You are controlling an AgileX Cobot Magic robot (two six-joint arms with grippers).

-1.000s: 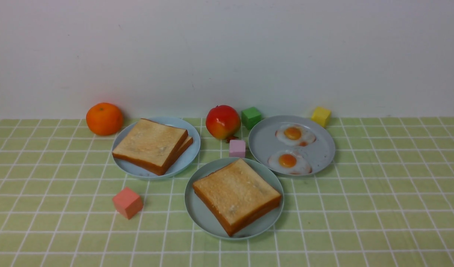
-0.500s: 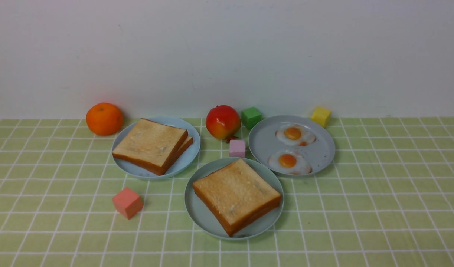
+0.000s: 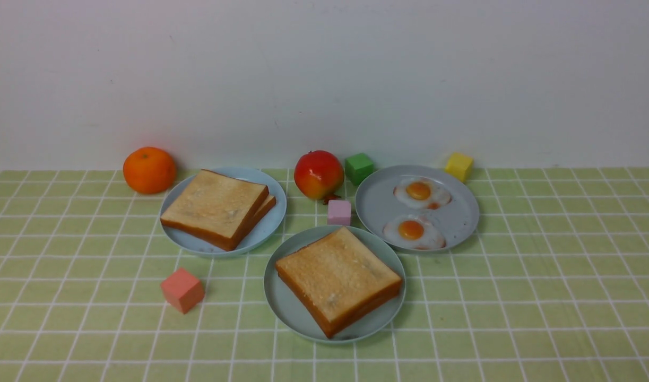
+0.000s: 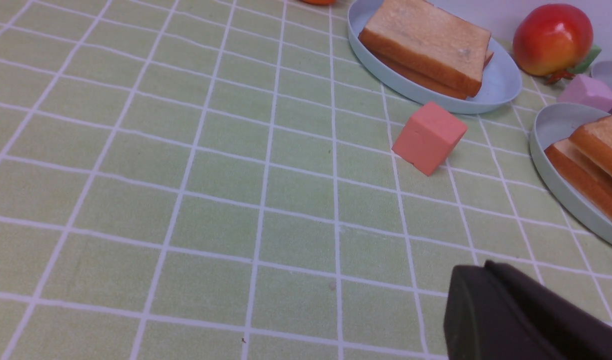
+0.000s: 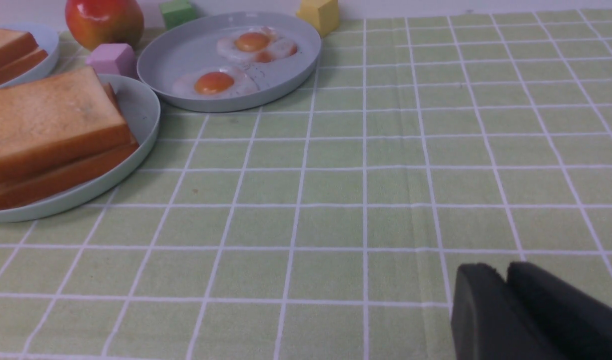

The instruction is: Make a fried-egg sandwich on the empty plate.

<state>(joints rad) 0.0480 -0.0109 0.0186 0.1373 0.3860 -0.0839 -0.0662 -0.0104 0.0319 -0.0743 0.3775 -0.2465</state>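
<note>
Two stacked toast slices (image 3: 337, 276) lie on the pale mint plate (image 3: 282, 310) at the front centre. No egg shows between them. The stack also shows in the left wrist view (image 4: 596, 160) and the right wrist view (image 5: 50, 125). Two fried eggs (image 3: 418, 191) (image 3: 410, 229) lie on a grey plate (image 3: 377, 204) at the back right. Neither gripper shows in the front view. My left gripper (image 4: 486, 265) is shut and empty above bare cloth, left of the mint plate. My right gripper (image 5: 506, 267) is part open and empty above bare cloth, right of it.
Another toast stack (image 3: 215, 207) sits on a bluish plate (image 3: 271, 223) at the back left. An orange (image 3: 149, 170), an apple (image 3: 318, 174), and green (image 3: 358, 168), yellow (image 3: 459, 166), pink (image 3: 339, 212) and salmon (image 3: 182, 289) cubes stand around the plates.
</note>
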